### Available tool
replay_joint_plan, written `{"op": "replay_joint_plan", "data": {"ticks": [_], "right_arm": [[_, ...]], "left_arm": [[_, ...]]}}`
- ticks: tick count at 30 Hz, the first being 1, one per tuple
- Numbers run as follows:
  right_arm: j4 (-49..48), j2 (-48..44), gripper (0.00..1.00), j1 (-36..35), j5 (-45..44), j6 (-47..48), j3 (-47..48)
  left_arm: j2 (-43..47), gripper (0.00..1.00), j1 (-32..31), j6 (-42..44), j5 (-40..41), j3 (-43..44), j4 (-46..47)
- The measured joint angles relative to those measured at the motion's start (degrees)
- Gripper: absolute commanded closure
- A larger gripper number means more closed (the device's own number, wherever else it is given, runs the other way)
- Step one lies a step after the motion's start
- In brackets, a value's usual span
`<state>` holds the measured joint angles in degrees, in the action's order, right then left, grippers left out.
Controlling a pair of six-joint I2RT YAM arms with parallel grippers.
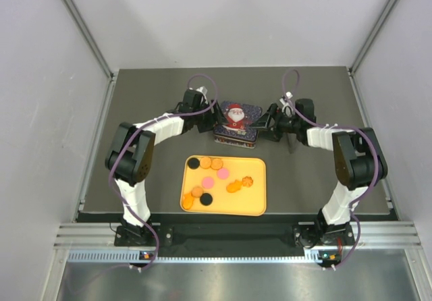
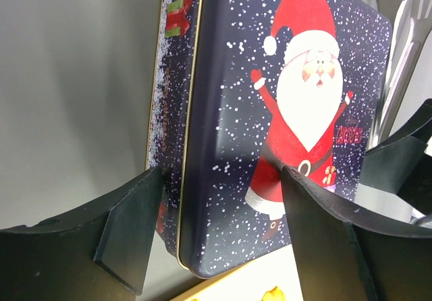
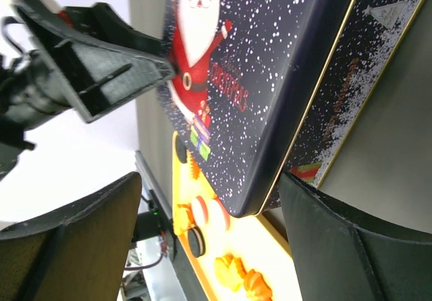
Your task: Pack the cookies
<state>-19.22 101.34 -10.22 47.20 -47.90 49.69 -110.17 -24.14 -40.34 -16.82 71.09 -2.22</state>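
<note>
Jaws of both the left gripper and the right gripper stand wide, at 9 and 3 o'clock of the lidded Santa tin, each straddling a tin end with no clamp that I can see. The cookies lie loose on the yellow tray, at 6 o'clock of the tin. They look light, stiff and crumbly, so each likely wants a gentle pinch across its rim, since scalloped edges may chip
</note>
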Motion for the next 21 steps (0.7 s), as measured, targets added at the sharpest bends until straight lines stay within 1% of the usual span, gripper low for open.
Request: {"op": "replay_joint_plan", "data": {"ticks": [6,9,16,17,20,21], "right_arm": [[5.97,0.09,0.18,-1.62,-3.58,4.5,2.38],[8.55,0.09,0.18,-2.47,-5.75,6.34,3.82],[13.77,0.11,0.18,-3.93,-9.84,9.57,6.69],[14.67,0.17,0.18,-4.13,-10.47,10.08,7.23],[17.18,0.57,0.18,-4.9,-12.5,11.58,8.92],[17.97,0.76,0.17,-5.2,-13.35,12.2,9.44]], "left_arm": [[-0.04,0.27,-0.22,0.02,0.52,0.0,-0.37],[-0.04,0.31,-0.26,-0.07,1.05,0.0,-0.35],[0.04,0.45,-0.26,-0.74,1.57,-1.03,1.77],[0.09,0.5,-0.26,-1.01,1.66,-1.29,2.23],[0.24,0.58,-0.26,-1.73,2.01,-1.95,3.26],[0.31,0.62,-0.26,-1.92,2.14,-2.25,3.69]]}}
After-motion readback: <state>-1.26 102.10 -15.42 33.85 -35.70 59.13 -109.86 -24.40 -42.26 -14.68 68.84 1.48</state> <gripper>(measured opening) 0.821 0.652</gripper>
